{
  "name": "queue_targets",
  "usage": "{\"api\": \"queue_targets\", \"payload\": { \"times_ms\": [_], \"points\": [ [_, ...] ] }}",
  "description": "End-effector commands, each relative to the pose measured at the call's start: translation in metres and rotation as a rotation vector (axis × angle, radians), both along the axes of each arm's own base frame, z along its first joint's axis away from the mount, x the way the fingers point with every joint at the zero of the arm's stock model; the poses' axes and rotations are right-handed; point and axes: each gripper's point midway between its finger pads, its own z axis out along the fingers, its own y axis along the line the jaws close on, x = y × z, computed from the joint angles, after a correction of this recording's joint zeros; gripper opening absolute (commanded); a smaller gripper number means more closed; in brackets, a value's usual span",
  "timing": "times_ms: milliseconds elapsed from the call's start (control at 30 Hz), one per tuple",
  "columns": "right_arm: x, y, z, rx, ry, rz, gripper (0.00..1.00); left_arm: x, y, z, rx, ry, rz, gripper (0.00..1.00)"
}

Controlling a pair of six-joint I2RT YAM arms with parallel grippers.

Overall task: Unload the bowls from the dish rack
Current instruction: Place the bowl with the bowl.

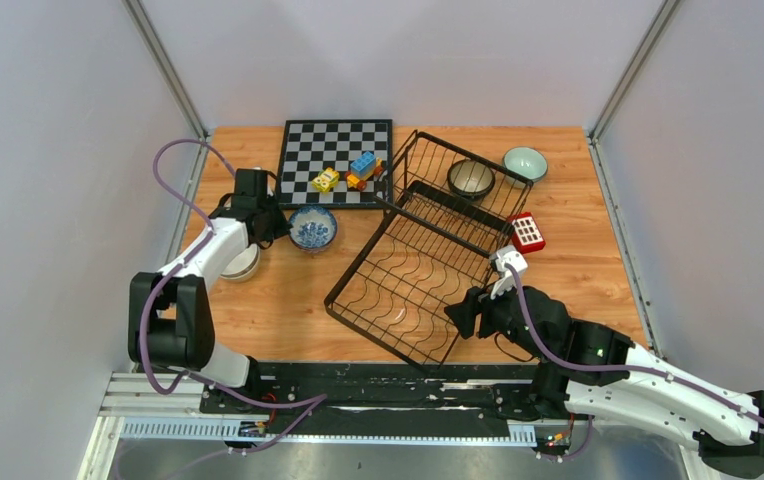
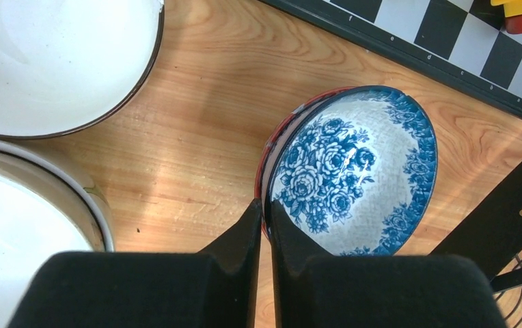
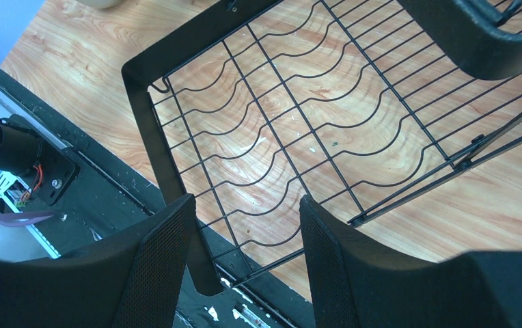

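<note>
At table's left, the left gripper [image 2: 265,210] pinches the rim of the floral bowl [image 2: 354,171], outside the rack [image 1: 362,254], seemingly to reposition it. Over the rack's near corner the right gripper [image 3: 244,205] hangs wide and empty, perhaps to steady it; one dark bowl [image 1: 471,178] sits inside, not yet unloaded.

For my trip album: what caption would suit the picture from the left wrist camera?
Left claw pinching the rim of a blue floral bowl on the wooden table, chessboard beyond.
</note>
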Motion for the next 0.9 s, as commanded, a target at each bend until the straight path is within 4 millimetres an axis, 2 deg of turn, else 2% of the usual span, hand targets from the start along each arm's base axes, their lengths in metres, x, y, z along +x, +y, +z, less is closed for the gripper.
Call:
{"api": "queue_targets", "payload": {
  "times_ms": [0,467,867],
  "points": [
    [0.003,-0.007,-0.006,-0.014,0.004,-0.034,0.61,0.006,0.002,0.0,0.003,-0.012,0.003,0.08],
    [0.004,-0.007,-0.006,-0.015,0.003,-0.039,0.61,0.007,-0.001,-0.006,-0.016,-0.004,-0.007,0.0],
    [0.005,-0.008,-0.007,-0.02,0.002,-0.041,0.61,0.007,-0.004,-0.011,-0.03,0.005,-0.01,0.0]
  ]
}}
